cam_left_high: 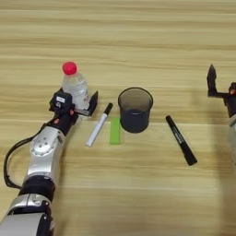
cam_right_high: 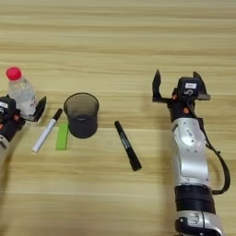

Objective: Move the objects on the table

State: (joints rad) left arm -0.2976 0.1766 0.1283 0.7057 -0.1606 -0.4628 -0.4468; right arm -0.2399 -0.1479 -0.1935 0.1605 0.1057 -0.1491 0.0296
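Note:
A small clear bottle (cam_left_high: 76,88) with a red cap stands upright at the left of the table (cam_left_high: 138,37). My left gripper (cam_left_high: 77,104) is open, its black fingers (cam_left_high: 94,102) straddling the bottle's lower part; I cannot tell whether they touch it. To the bottle's right lies a white marker (cam_left_high: 98,125) with a black cap. Further right a dark translucent cup (cam_left_high: 135,110) stands upright, then a long black marker (cam_left_high: 181,140) lies at a slant. My right gripper (cam_right_high: 177,84) hovers open and empty, right of the black marker.
A small green block (cam_left_high: 115,130) lies flat between the white marker and the cup. The left arm's black cable (cam_left_high: 10,161) loops out near the left edge. Bare wood stretches across the far side of the table.

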